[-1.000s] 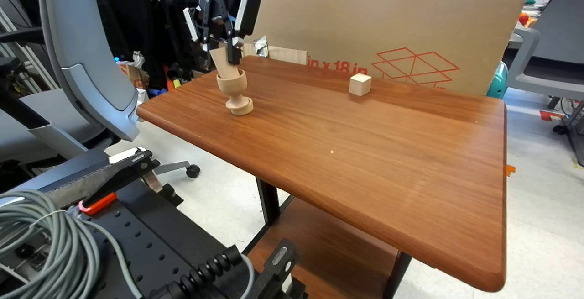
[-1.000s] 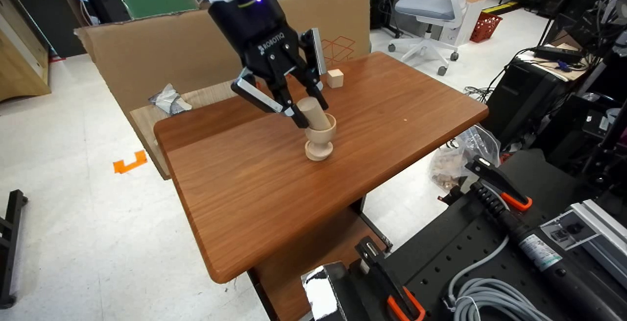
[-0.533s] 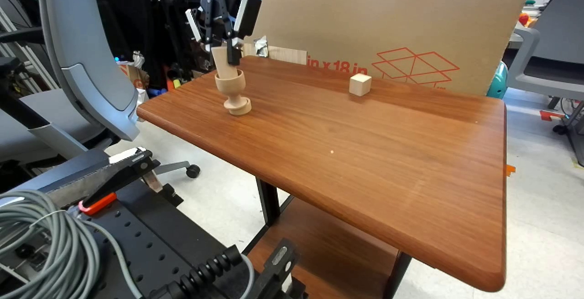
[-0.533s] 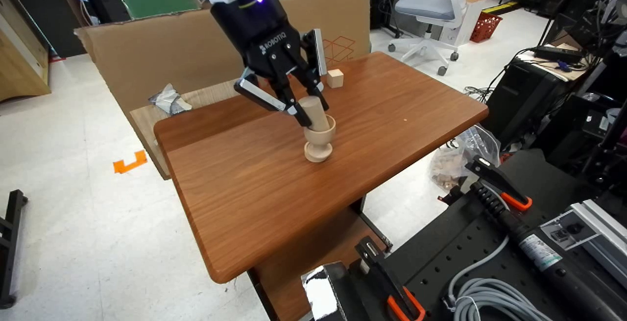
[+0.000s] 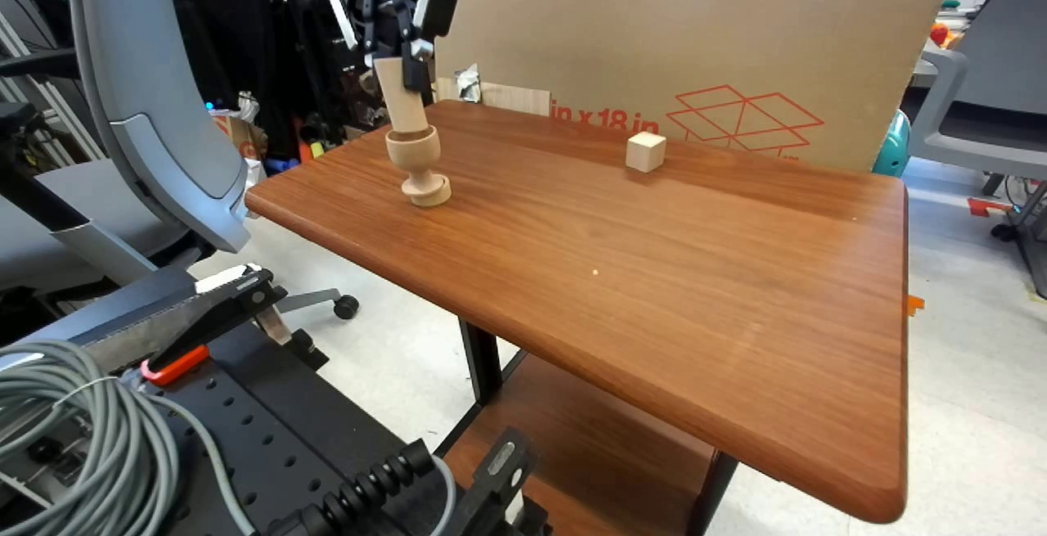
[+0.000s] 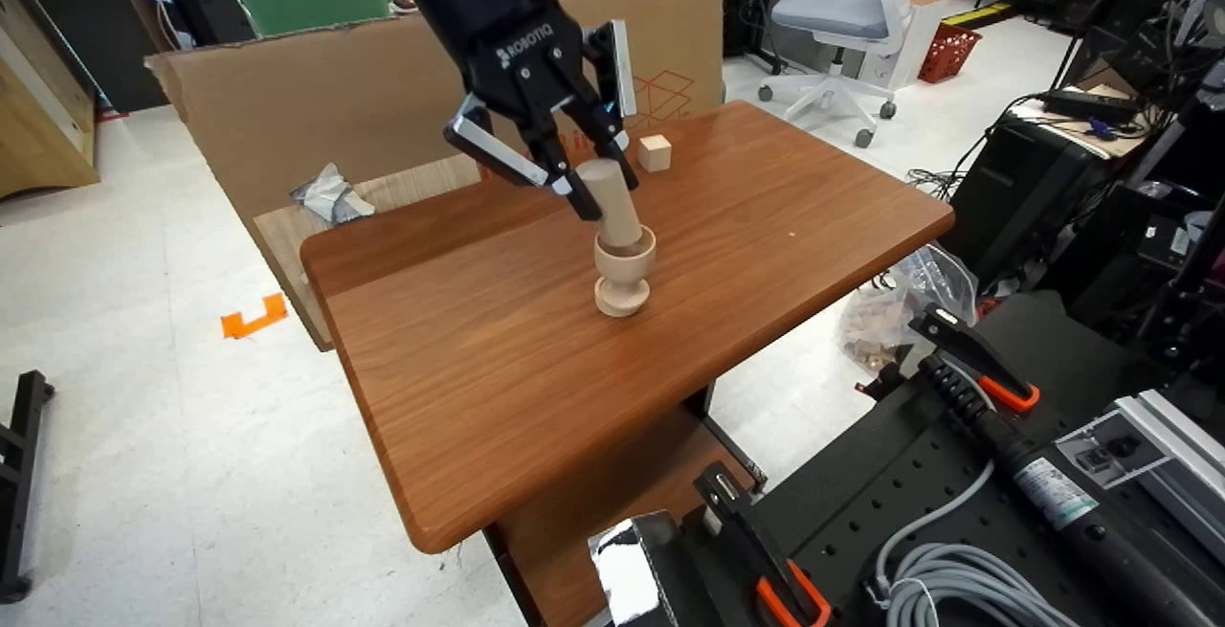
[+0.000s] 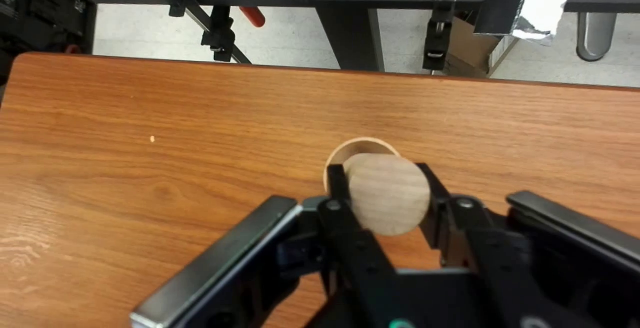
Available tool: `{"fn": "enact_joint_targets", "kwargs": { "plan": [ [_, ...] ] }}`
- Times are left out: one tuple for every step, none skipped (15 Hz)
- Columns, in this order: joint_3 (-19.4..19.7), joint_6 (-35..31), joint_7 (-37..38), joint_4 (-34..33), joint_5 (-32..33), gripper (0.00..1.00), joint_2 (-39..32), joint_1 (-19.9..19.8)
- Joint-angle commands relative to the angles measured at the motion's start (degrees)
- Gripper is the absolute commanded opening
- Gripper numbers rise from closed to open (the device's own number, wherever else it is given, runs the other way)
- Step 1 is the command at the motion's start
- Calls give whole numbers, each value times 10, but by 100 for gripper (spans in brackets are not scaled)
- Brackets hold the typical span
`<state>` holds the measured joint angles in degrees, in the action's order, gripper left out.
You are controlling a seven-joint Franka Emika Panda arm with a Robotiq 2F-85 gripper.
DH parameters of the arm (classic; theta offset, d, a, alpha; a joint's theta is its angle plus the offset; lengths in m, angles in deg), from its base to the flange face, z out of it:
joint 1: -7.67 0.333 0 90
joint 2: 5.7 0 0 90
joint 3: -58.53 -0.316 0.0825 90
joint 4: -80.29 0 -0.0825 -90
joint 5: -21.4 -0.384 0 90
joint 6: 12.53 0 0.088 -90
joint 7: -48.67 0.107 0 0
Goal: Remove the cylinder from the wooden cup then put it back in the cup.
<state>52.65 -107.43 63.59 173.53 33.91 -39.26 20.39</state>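
The cylinder point(image 5: 402, 101) is a pale tan wooden peg, tilted, with its lower end at the mouth of the wooden cup point(image 5: 415, 153). It also shows in an exterior view point(image 6: 618, 217) and end-on in the wrist view point(image 7: 390, 195). The cup stands upright on the table near its edge, seen also in an exterior view point(image 6: 625, 269). In the wrist view the cup's rim point(image 7: 361, 140) is partly hidden behind the cylinder. My gripper point(image 7: 384, 184) is shut on the cylinder's upper part, above the cup. It shows in both exterior views point(image 5: 397, 76) point(image 6: 607, 192).
A small pale wooden block point(image 5: 645, 152) sits on the table point(image 5: 654, 274) toward the cardboard sheet point(image 5: 695, 45) standing along the far edge. A black bench with clamps and cable point(image 6: 957, 474) stands across a gap from the table's near side.
My gripper has risen with the cylinder, so more of the cylinder shows above the cup. The cup shifted slightly between the earlier frames, then stayed put.
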Motion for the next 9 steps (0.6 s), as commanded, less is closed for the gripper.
{"fn": "enact_joint_targets", "kwargs": {
  "plan": [
    [7,32,1,3,-30,10,49,-4],
    [10,37,2,-2,-33,10,58,-8],
    [15,43,6,-8,-35,10,64,-11],
    [21,39,13,-14,-38,10,69,-16],
    [27,35,19,-22,-42,10,72,-22],
    [35,28,24,-29,-42,10,71,-27],
    [43,20,26,-38,-36,10,68,-32],
    [50,19,29,-52,-40,10,58,-41],
    [56,9,34,-61,-43,10,51,-49]
  ]
}}
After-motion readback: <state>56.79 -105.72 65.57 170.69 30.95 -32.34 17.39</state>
